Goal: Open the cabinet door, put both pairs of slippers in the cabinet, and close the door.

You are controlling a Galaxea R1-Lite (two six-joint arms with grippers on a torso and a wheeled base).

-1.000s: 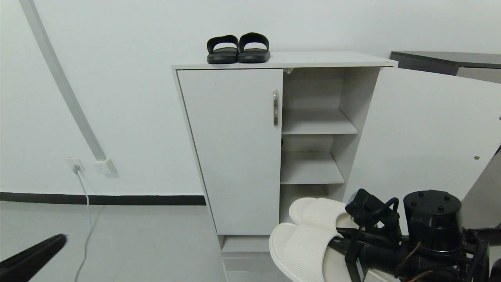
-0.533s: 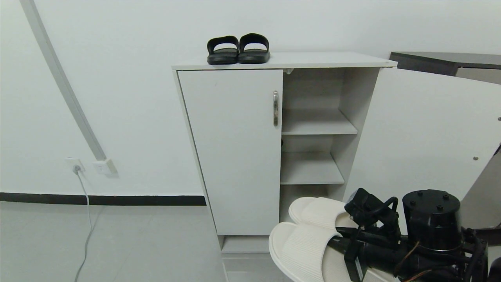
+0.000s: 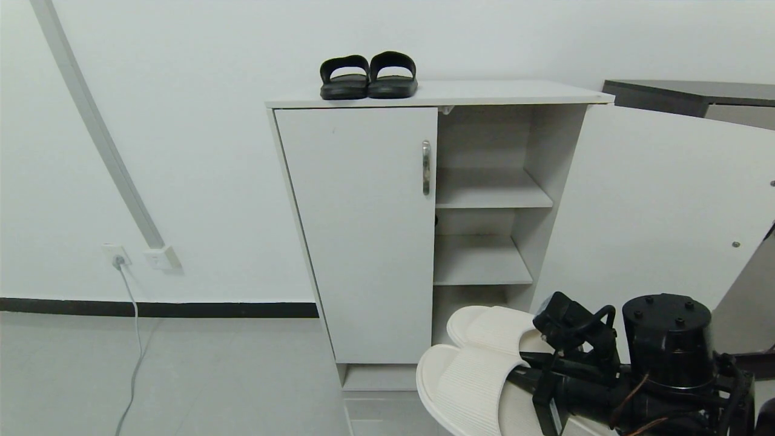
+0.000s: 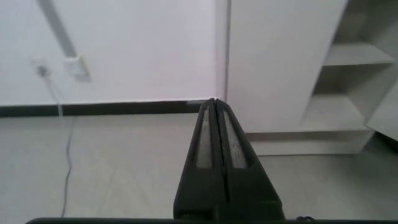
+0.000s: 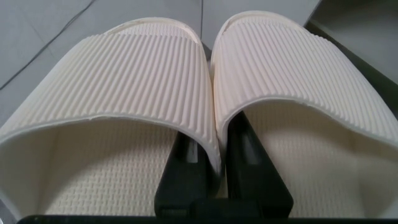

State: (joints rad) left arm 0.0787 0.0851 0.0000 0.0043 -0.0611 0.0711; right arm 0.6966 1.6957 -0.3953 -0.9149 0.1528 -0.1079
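A white cabinet [image 3: 357,242] stands against the wall, its left door shut and its right door [image 3: 654,206] swung wide open, baring two shelves [image 3: 484,189]. A pair of black slippers [image 3: 368,75] sits on the cabinet top, toward the left. My right gripper [image 3: 525,370] is low in front of the open compartment, shut on a pair of white ribbed slippers [image 3: 478,363]. In the right wrist view its fingers [image 5: 186,163] pinch the adjoining straps of the white slippers [image 5: 149,81]. My left gripper [image 4: 214,121] is shut on nothing, over the floor left of the cabinet [image 4: 280,56].
A wall socket with a grey cable [image 3: 130,339] hangs at the left, beside a slanted conduit [image 3: 97,133]. Dark furniture [image 3: 690,94] stands behind the open door. Open floor [image 3: 200,375] lies left of the cabinet. The left door has a metal handle [image 3: 426,168].
The left arm's tip, seen at the lower left a second ago, has left the head view. The right gripper with the white slippers has hardly moved.
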